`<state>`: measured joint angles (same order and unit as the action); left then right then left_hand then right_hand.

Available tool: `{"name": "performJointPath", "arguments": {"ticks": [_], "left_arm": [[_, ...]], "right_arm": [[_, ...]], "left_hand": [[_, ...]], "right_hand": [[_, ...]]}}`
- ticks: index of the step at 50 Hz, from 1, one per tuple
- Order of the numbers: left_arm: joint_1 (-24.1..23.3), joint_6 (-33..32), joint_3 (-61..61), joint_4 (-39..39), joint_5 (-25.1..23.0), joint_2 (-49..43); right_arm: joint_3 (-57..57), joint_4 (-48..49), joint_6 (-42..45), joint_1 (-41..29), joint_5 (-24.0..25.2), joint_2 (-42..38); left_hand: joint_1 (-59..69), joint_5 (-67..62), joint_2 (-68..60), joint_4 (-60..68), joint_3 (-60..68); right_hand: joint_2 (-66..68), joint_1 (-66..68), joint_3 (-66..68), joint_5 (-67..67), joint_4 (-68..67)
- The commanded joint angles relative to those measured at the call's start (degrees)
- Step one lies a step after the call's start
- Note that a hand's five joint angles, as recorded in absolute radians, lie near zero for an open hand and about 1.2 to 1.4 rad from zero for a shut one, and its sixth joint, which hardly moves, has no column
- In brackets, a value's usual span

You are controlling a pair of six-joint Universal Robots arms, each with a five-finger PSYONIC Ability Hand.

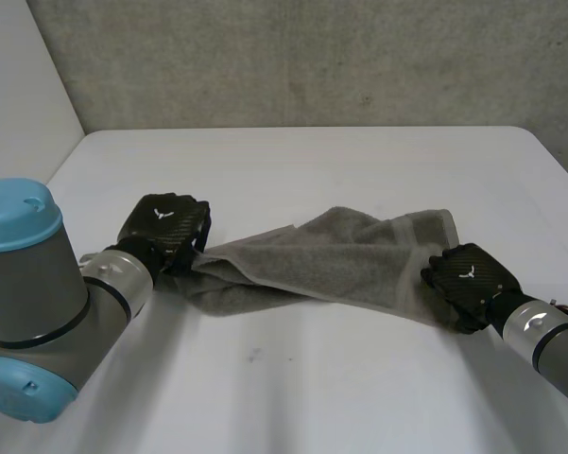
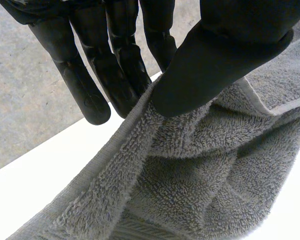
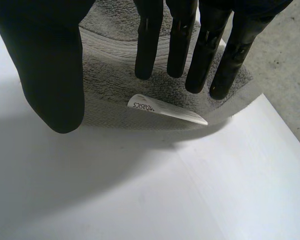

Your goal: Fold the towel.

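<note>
1. left hand (image 1: 163, 227): at the towel's (image 1: 331, 257) left end. Thumb (image 2: 214, 65) and fingers (image 2: 87, 92) clamped on its raised edge, pinching close to the rim.
2. towel: grey, rumpled, partly doubled along its length. It lies on the white counter (image 1: 293, 388) between the two hands, with a white label (image 3: 165, 111) at its right end.
3. right hand (image 1: 470, 276): at the towel's right end. Fingers straight and apart, tips over the pile; thumb clear of the towel, above the counter. Nothing gripped.
4. Risk: the left pinch looks shallow, so the terry could slip out on a lift. With the right end unheld, a pull would likely drag the towel and skew the fold.
5. Count: one towel, one label, two hands.
</note>
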<state>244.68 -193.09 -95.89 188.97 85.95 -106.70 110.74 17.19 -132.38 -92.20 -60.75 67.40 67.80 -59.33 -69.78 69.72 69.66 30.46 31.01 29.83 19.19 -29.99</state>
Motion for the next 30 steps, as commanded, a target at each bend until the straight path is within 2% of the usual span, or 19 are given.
{"name": "performJointPath", "arguments": {"ticks": [1, 14, 30], "left_arm": [[0.1, 0.0, 0.0, 0.0, -0.1, -0.1], [0.1, 0.0, 0.0, 0.5, -0.1, -0.3], [0.3, 0.0, 0.1, 0.6, -0.1, -0.5]], "right_arm": [[-0.3, -2.4, -1.5, 0.0, 0.1, 0.3], [-4.6, -5.0, -8.2, 0.0, 0.7, -1.7], [-9.7, -4.7, -8.2, -0.1, -0.2, -6.3]], "left_hand": [[12.2, -10.7, -10.2, 10.3, 10.3], [12.2, -10.7, -10.2, 10.3, 10.3], [12.2, -10.7, -10.2, 10.3, 10.3]], "right_hand": [[-1.9, -2.4, -1.2, -0.6, 1.4], [0.6, 0.1, 1.3, 1.9, -1.1], [4.9, 4.3, 5.5, 6.1, -5.3]]}}
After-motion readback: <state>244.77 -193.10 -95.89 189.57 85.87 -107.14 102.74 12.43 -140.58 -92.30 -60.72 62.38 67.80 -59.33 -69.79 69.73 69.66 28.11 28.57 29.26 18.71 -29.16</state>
